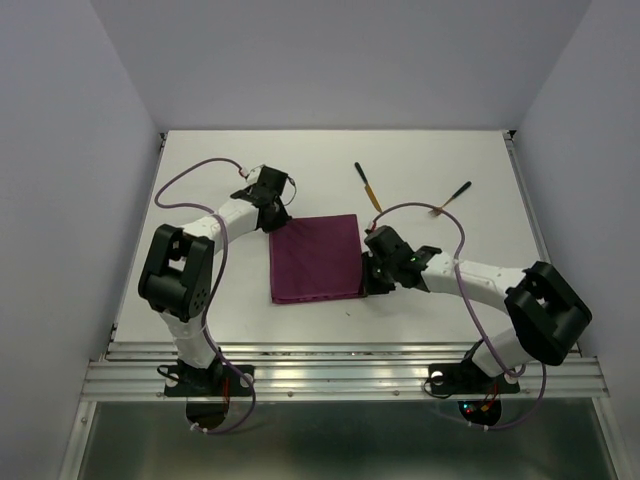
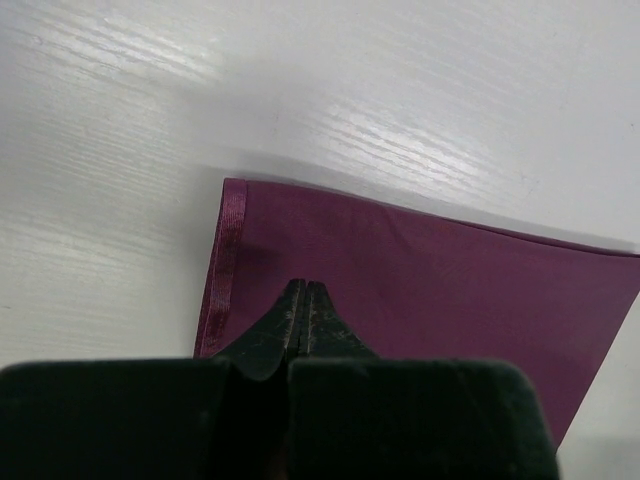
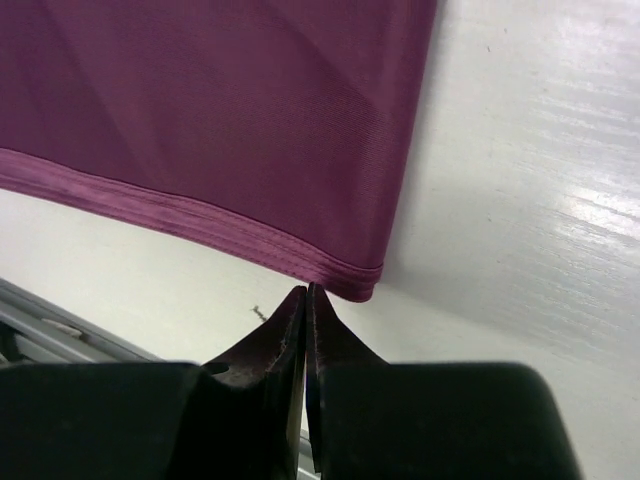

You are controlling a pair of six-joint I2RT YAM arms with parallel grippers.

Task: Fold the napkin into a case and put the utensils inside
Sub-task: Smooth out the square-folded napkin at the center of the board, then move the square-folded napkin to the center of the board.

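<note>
The magenta-purple napkin [image 1: 315, 258] lies flat near the table's middle as a folded, roughly square piece. My left gripper [image 1: 277, 218] sits at its far left corner. In the left wrist view its jaws [image 2: 303, 287] are shut, with the tips resting on the cloth [image 2: 430, 270] just inside the hemmed edge. My right gripper [image 1: 372, 283] is at the near right corner. Its jaws [image 3: 306, 291] are shut, the tips at the edge of the napkin's hem [image 3: 345, 278]. Two black-handled utensils [image 1: 367, 186] [image 1: 452, 196] lie beyond the napkin, apart from both grippers.
The white table [image 1: 200, 300] ends in a metal rail [image 1: 340, 375] at the near edge, seen at lower left in the right wrist view [image 3: 40, 320]. Pale walls close in the back and both sides. Purple cables loop over both arms.
</note>
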